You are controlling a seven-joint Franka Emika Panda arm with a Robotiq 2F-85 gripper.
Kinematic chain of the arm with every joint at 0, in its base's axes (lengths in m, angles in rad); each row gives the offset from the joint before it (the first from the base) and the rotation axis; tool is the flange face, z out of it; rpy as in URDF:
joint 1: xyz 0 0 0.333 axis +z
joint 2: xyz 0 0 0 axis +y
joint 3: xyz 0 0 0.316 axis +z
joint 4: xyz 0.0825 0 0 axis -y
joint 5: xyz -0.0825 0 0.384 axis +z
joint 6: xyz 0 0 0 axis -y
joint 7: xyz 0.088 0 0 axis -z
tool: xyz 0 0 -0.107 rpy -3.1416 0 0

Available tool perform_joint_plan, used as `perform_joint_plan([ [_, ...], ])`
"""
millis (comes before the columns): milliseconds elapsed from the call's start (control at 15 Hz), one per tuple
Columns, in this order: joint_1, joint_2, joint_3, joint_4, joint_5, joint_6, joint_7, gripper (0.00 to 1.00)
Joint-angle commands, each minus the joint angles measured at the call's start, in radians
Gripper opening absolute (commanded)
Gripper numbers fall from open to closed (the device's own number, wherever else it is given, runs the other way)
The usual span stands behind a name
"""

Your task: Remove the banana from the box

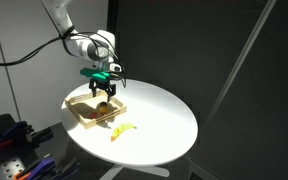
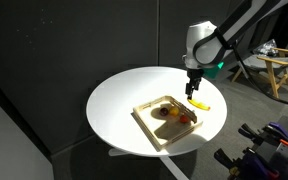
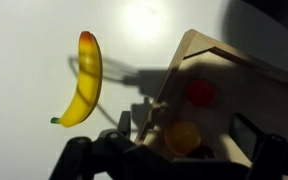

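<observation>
**Banana out, jaws empty: lift away cleanly**

Wrist view: nearest the lens, the gripper fills the bottom edge as dark shapes, its jaws spread wide with nothing between them. The banana lies at about 10 o'clock from it on the bare white table, apart from the box, whose wooden corner sits at 1 o'clock. A red round item and a yellow one remain inside.

In an exterior view, the gripper hangs high over the box. The banana rests on the table at 5 o'clock of the box, outside the rim.

In an exterior view, the gripper is high up and to the side of the banana, which lies at 2 o'clock of the box on the table.

The removal looks done. The sound move is probably a straight rise toward 12 o'clock, jaws kept wide, with no sideways sweep that could nudge the banana or catch the rim.
</observation>
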Motion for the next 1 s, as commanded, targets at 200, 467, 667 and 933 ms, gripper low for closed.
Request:
perform_joint_plan([
  [200,0.014,-0.144,0.006,-0.110,-0.021,0.024,0.114,1.00],
  [467,0.013,-0.217,0.006,-0.156,-0.021,0.015,0.188,1.00],
  [667,0.009,-0.272,0.010,-0.188,-0.016,-0.022,0.230,1.00],
  [933,0.005,-0.336,0.020,-0.219,-0.003,-0.111,0.239,1.00],
])
